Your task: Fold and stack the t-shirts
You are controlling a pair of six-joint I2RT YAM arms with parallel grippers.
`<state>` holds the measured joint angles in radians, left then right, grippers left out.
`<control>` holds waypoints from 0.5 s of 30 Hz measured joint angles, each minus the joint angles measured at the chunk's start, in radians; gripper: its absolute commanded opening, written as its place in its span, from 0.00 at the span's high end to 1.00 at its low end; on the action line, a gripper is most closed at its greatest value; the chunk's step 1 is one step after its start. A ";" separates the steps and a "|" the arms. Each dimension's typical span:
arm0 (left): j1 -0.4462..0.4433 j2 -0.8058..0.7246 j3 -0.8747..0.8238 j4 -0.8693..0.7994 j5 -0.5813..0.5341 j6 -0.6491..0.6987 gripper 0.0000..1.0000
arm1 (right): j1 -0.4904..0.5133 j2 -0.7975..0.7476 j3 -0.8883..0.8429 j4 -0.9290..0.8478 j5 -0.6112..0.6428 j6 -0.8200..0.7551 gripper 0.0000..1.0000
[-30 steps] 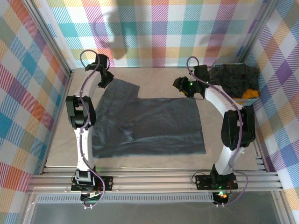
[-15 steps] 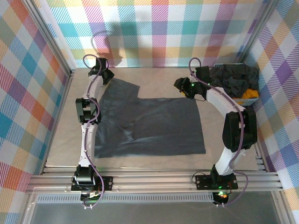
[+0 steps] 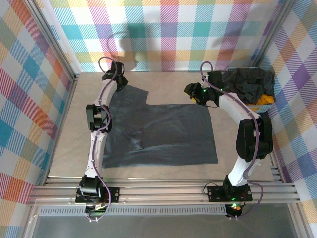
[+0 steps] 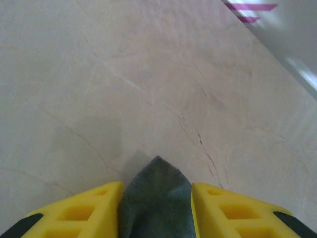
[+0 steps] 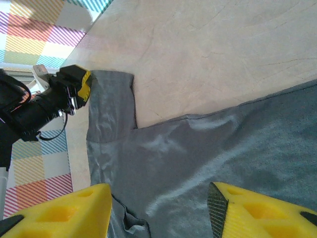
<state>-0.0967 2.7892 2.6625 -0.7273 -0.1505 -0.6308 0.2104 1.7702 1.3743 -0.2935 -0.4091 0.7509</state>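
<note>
While the left gripper (image 4: 156, 191) closes on the far sleeve tip (image 4: 156, 171) of the grey shirt (image 3: 163, 131) lying flat on the table (image 3: 163, 87) and the right gripper (image 5: 158, 198) hovers spread, that sleeve is best carried inward low.

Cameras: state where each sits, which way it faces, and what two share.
Top external: above, behind the bases, looking down on table, shirt, both arms.
Left wrist: on the left arm, facing the table; left gripper, shirt corner between its fingers.
Right wrist: on the right arm, facing across the shirt; right gripper open.
Shared: top external and right wrist both show the left gripper at the sleeve.
</note>
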 measured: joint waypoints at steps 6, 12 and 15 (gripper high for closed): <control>-0.005 0.000 0.005 -0.050 -0.028 0.005 0.97 | -0.006 0.000 0.000 -0.021 0.000 -0.003 0.45; -0.014 -0.005 0.007 -0.073 -0.035 -0.001 1.00 | -0.026 0.005 0.016 -0.081 0.037 -0.006 0.45; -0.027 -0.019 0.000 -0.110 -0.034 -0.008 1.00 | -0.047 0.029 0.050 -0.148 0.117 -0.005 0.45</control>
<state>-0.1238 2.7705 2.6629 -0.8371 -0.1841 -0.6392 0.1631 1.7988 1.4242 -0.4412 -0.2920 0.7456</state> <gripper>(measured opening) 0.056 0.550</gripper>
